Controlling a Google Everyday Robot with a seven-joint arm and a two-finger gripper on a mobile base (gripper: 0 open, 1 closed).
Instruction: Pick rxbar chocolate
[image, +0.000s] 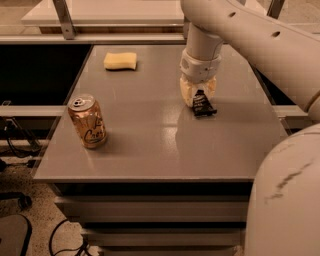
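The rxbar chocolate (203, 105), a small flat black wrapper bar with white text, is at the right middle of the grey table (150, 150). My gripper (198, 95) comes down from above on the white arm. Its cream fingers (186, 92) are shut on the bar's upper end. The bar hangs tilted below the fingers, with its lower end at or just above the table top.
A tan drink can (88, 121) stands upright near the table's front left. A yellow sponge (120, 60) lies at the back left. A dark gap lies left of the table, with cables on the floor (15, 145). A light counter (100, 12) runs behind the table.
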